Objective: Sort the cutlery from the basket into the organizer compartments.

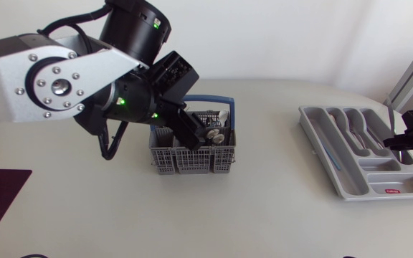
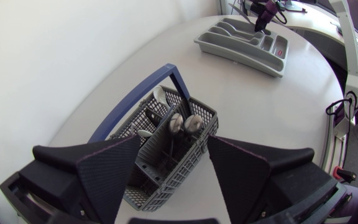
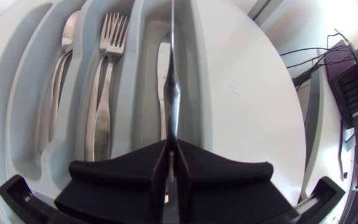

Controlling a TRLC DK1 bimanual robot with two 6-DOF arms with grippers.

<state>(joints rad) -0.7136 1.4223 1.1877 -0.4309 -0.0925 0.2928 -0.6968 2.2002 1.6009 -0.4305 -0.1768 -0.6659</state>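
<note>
Item in hand: knife, clamped edge-on in our right gripper, over the organizer slot beside the forks. Step: placing. Next, we judge: lower, then release. Our left gripper gapes wide above the basket, which holds more cutlery.

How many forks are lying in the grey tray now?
2. The first fork and the second fork lie side by side in the same compartment of the tray. Another may be hidden beneath them.
</note>
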